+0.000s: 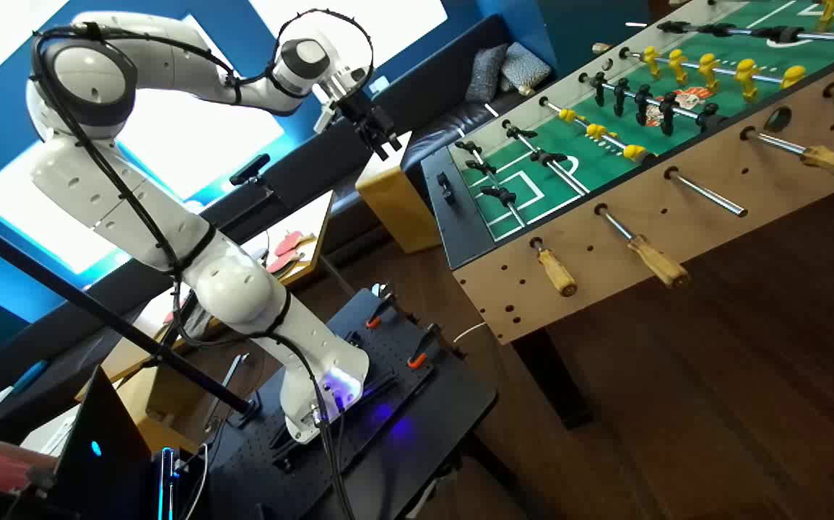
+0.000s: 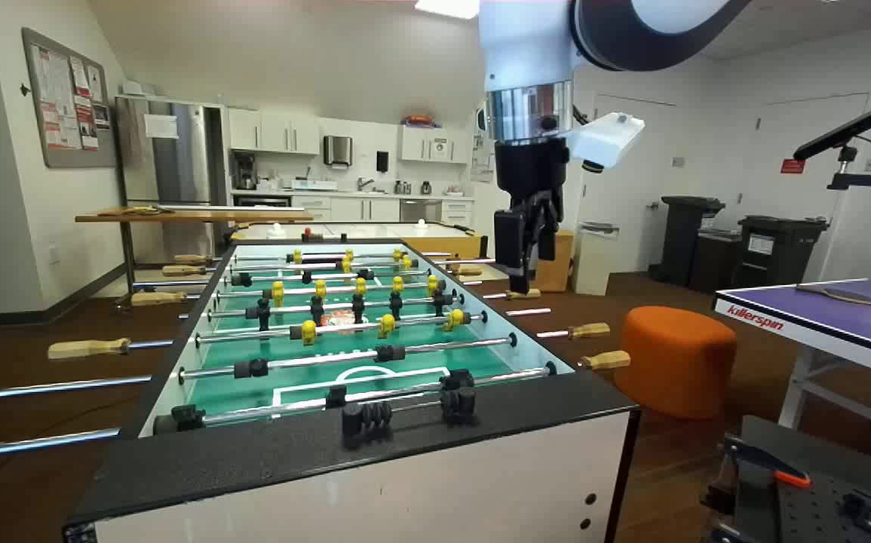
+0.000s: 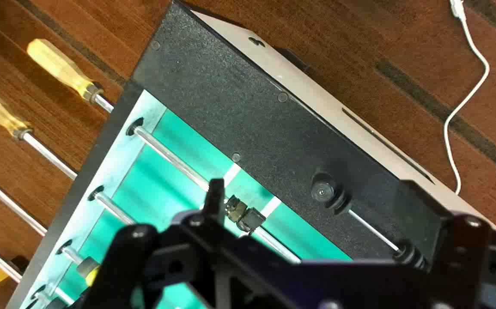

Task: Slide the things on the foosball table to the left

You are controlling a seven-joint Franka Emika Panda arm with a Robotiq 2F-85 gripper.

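And there's your gripper (image 1: 390, 149), near twelve o'clock in an exterior view, jaws spread wide, holding nothing! The foosball table (image 1: 720, 162) sits at three o'clock from it; in the wrist view, black beads (image 3: 322, 192) show between your jaws.

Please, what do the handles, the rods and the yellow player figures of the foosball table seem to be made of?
Handles: probably wood, perhaps varnished; tan, with streaks like grain.
Rods: apparently metal, polished; bright reflections run along them.
Yellow player figures: perhaps smooth moulded plastic; the colour is even, though paint could hide another material.
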